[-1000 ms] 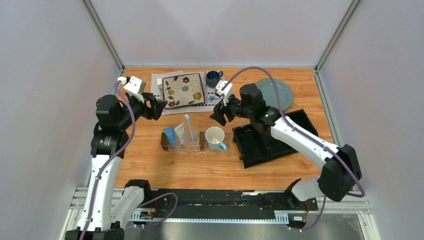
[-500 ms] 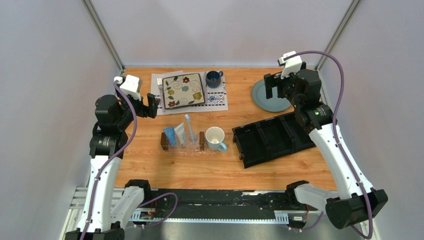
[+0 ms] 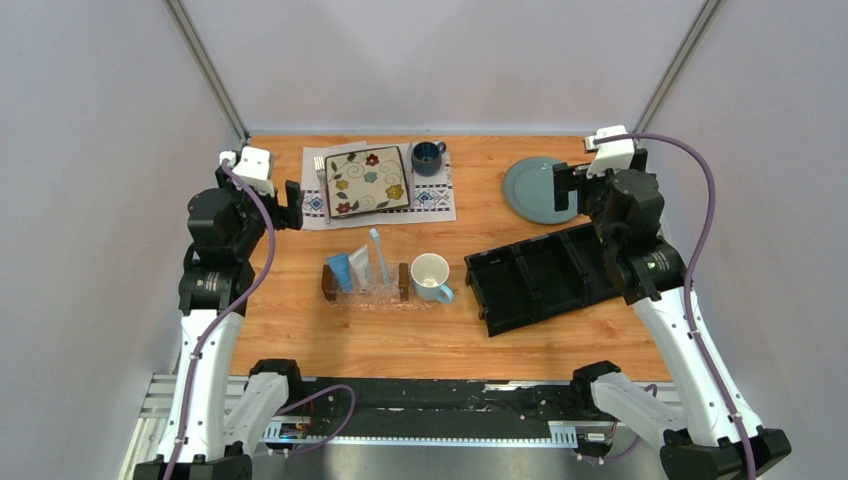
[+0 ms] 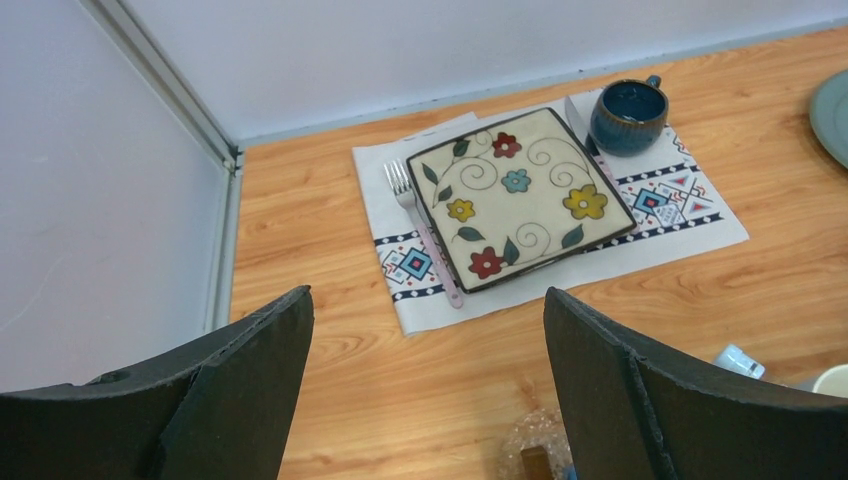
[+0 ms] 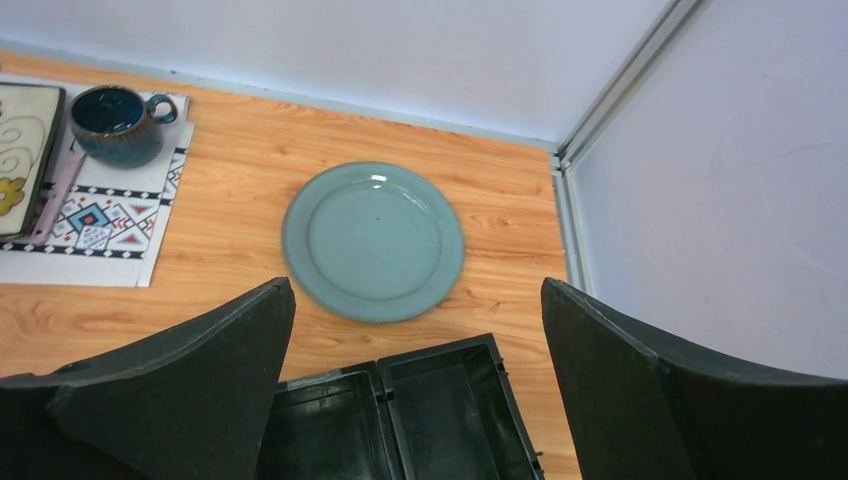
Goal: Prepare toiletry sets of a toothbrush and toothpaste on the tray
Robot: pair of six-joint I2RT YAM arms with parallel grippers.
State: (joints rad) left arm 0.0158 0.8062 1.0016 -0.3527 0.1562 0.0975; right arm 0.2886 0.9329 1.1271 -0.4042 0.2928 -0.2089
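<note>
Both the left gripper [image 4: 428, 300] and the right gripper [image 5: 415, 290] hang wide open and empty off to either side, probably parked clear because the toothbrush [image 3: 380, 255], blue tube [image 3: 341, 270] and whitish tube [image 3: 360, 267] lie together in the tray [image 3: 329, 284], seemingly a finished set.

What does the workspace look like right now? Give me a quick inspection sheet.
Surface: wooden table, no spills seen.
Job's things: toothbrush, blue tube and whitish tube on the tray.
Clutter: white mug beside the tray, black organizer, teal plate, floral plate, dark cup, fork, placemat.
Claws: left claw open, empty; right claw open, empty.
Cables: left purple cable and right purple cable run along their arms.
Surroundings: white walls; nothing else seen.
</note>
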